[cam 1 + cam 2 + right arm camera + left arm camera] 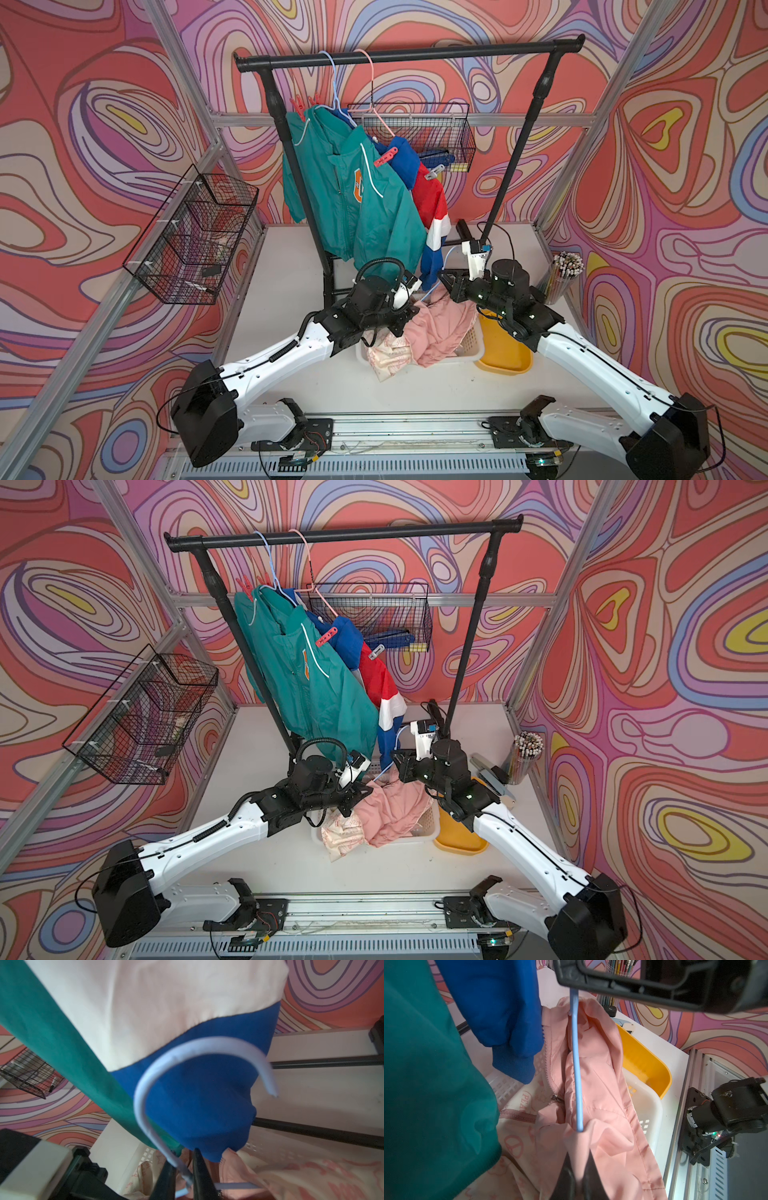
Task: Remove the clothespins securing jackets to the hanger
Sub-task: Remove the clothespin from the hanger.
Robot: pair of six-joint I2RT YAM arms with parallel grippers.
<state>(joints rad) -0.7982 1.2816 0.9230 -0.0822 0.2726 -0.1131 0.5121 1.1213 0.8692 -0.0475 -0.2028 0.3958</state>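
Note:
A pale pink jacket (436, 328) lies bunched in a white basket (469, 345), with a pale blue hanger (576, 1064) still in it. My left gripper (578, 1157) is shut on a fold of that pink cloth. My right gripper (185, 1161) is shut on the hanger's neck, just under its hook (140, 1095). On the rail hang a teal jacket (353, 195) and a blue-red-white jacket (432, 199). A coral clothespin (385, 156) grips the teal shoulder, a grey clothespin (434, 171) the blue one. Two red clothespins (297, 106) sit by the teal collar.
The black garment rack (415, 52) stands over the table, its posts left and right of my arms. A yellow bin (503, 353) adjoins the white basket. Wire baskets hang at the left (195, 237) and back (424, 133). A pencil cup (561, 274) stands right.

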